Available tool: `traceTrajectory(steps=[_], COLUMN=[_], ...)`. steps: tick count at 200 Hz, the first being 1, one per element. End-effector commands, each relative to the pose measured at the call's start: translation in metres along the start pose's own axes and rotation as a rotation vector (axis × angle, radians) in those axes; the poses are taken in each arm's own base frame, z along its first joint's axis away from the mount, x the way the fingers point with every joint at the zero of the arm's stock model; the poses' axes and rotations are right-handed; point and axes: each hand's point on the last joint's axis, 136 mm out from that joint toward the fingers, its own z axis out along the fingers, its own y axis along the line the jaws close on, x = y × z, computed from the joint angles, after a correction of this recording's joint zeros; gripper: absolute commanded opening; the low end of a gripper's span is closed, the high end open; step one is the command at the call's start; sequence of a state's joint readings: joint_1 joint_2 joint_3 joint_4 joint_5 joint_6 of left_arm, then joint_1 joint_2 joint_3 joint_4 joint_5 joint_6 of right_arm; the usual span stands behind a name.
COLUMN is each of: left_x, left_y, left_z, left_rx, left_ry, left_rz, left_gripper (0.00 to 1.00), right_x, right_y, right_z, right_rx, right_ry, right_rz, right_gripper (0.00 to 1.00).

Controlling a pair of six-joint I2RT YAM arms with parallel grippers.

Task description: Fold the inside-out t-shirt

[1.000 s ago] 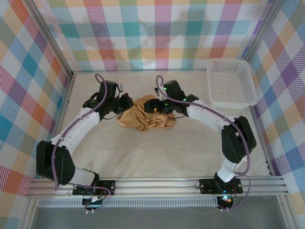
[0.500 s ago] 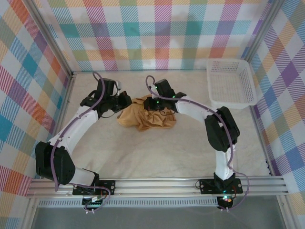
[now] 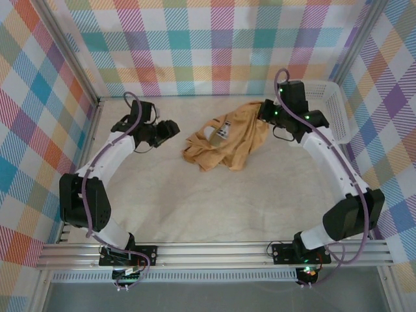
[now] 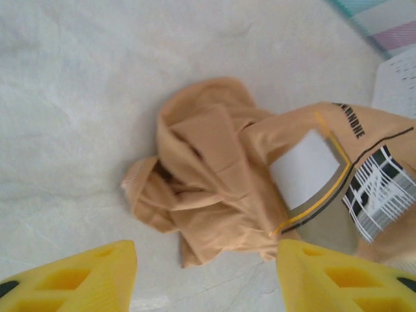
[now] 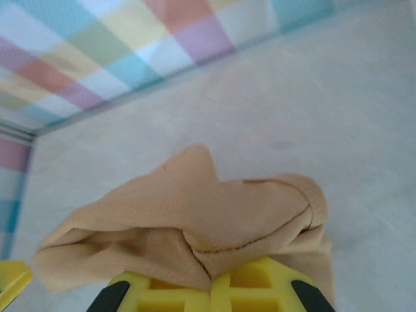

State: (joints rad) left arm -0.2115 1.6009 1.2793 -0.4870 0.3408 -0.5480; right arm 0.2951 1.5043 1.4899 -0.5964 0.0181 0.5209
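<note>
Inside-out t-shirt [image 3: 227, 140] stretches from the right gripper [image 3: 263, 116], clamped on its cloth, while the left gripper [image 3: 170, 128] stands open and empty nearby

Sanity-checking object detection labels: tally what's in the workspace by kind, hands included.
tan t-shirt: 1
white mesh basket: 1
robot hands: 2 (left hand, right hand)
Total: 4

One t-shirt [image 3: 226, 140] (tan, crumpled); one white basket [image 3: 339, 110]; two hands: left hand [image 3: 170, 129], right hand [image 3: 263, 114].
</note>
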Motion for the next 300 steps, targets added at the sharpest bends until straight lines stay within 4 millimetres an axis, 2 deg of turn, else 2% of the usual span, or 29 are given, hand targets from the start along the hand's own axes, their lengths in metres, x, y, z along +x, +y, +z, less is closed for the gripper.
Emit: traceTrajectory(steps=[1, 18, 45, 67, 90, 126, 162, 181, 207, 242, 268, 300], left_x=[0.021, 0.042, 0.082, 0.098, 0.095, 0.087, 0.079, 0.075, 0.067, 0.06, 0.05, 0.032], left_y=[0.004, 0.006, 0.006, 0.016, 0.03, 0.042, 0.031, 0.024, 0.03, 0.033, 0.026, 0.014], left_z=[0.025, 0.045, 0.078, 0.099, 0.114, 0.133, 0.152, 0.159, 0.163, 0.16, 0.147, 0.118], left_rx=[0.02, 0.011, -0.022, -0.075, -0.138, -0.202, -0.185, -0.197, -0.269, -0.326, -0.342, -0.354], left_ry=[0.07, 0.125, 0.213, 0.246, 0.228, 0.205, 0.164, 0.148, 0.137, 0.121, 0.09, 0.024], left_rz=[-0.012, 0.004, 0.041, 0.038, 0.036, -0.01, -0.072, -0.069, -0.074, -0.071, -0.04, 0.017], left_gripper=[0.58, 0.58, 0.58, 0.58, 0.53, 0.56, 0.56, 0.48, 0.23, 0.0, 0.0, 0.0], right_x=[0.039, 0.042, 0.042, 0.041, 0.04, 0.04, 0.044, 0.048, 0.052, 0.056, 0.057, 0.046], right_y=[-0.031, -0.034, -0.033, -0.031, -0.028, -0.027, -0.024, -0.024, -0.021, -0.019, -0.016, -0.006], right_z=[0.035, 0.046, 0.052, 0.051, 0.05, 0.047, 0.049, 0.05, 0.05, 0.049, 0.045, 0.028], right_rx=[0.112, 0.119, 0.109, 0.095, 0.076, 0.058, 0.031, 0.022, 0.001, -0.017, -0.036, -0.065], right_ry=[0.144, 0.168, 0.18, 0.181, 0.177, 0.18, 0.189, 0.202, 0.211, 0.221, 0.227, 0.192], right_rz=[0.051, 0.052, 0.051, 0.054, 0.051, 0.057, 0.071, 0.078, 0.087, 0.089, 0.081, 0.055], right_gripper=[0.0, 0.0, 0.0, 0.0, 0.0, 0.0, 0.0, 0.0, 0.0, 0.0, 0.0, 0.0])
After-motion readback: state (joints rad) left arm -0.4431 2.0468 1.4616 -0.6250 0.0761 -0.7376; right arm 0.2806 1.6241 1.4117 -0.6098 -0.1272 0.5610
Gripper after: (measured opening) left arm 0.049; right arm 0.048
